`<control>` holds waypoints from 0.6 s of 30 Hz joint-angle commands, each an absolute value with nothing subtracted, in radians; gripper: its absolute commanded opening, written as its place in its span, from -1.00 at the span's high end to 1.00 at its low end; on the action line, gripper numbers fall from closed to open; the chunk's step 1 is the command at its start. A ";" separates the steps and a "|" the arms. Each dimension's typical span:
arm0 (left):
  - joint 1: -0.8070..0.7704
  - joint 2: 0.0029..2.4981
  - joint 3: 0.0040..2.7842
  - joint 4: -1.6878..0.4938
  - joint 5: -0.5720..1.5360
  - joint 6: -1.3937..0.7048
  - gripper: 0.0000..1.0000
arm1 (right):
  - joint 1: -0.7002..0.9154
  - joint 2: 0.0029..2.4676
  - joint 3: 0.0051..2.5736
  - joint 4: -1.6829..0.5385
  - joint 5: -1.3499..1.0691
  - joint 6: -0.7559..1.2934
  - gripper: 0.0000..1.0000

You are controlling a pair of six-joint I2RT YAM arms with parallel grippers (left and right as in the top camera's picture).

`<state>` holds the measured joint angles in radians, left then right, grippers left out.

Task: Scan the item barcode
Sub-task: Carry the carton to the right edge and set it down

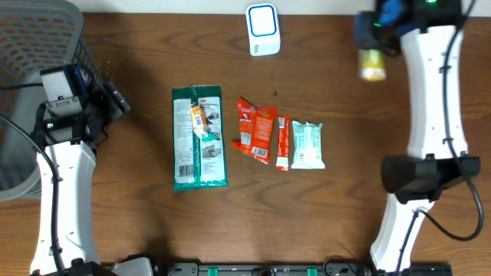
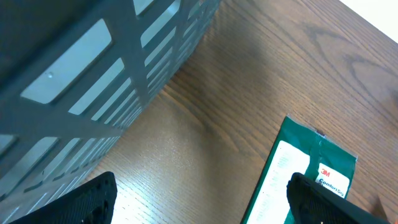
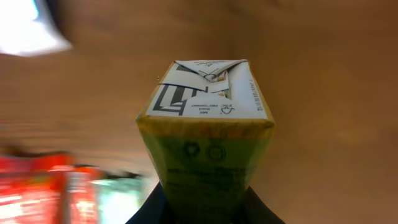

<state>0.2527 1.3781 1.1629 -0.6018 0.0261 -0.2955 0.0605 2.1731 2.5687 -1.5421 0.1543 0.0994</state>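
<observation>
right, i see the right gripper (image 1: 377, 38) clamped on a small yellow carton (image 1: 374, 64) over the far right part of the wooden table (image 1: 345, 215). in the right wrist view the carton (image 3: 205, 143) fills the middle of the picture, its folded white top with black print turned toward the camera, and the two dark fingers (image 3: 146, 214) press on its lower sides. the wood behind it is blurred, so the carton looks lifted off the surface. the white scanner with a blue ring (image 1: 262, 29) stands at the far edge near the middle, to the left of the carton and well apart from it. on my other side the left gripper (image 1: 115, 100) is spread wide with nothing in it, just beside the grey mesh basket (image 1: 46, 46) at the far left corner. its wrist camera shows both black fingertips (image 2: 81, 202) at the bottom of the picture, the basket wall (image 2: 93, 74) above them, and the top end of a green 3m packet (image 2: 292, 168) to the right. from overhead that green packet (image 1: 199, 138) lies flat mid-table with a small orange item (image 1: 199, 121) on top of it. right of it lie red packets (image 1: 255, 130), a narrow red sachet (image 1: 283, 142) and a pale teal packet (image 1: 308, 145), side by side.
</observation>
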 commanded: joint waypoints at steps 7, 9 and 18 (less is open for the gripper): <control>0.262 1.362 1.177 -0.601 0.010 -0.302 -0.76 | -0.176 2.252 2.344 -1.504 0.321 0.137 0.66; 0.262 1.362 1.177 -0.601 0.010 -0.302 -0.76 | -0.224 2.252 2.265 -1.463 0.344 0.163 0.66; 0.262 1.362 1.177 -0.601 0.010 -0.302 -0.76 | -0.387 2.252 1.997 -1.272 0.426 0.164 0.63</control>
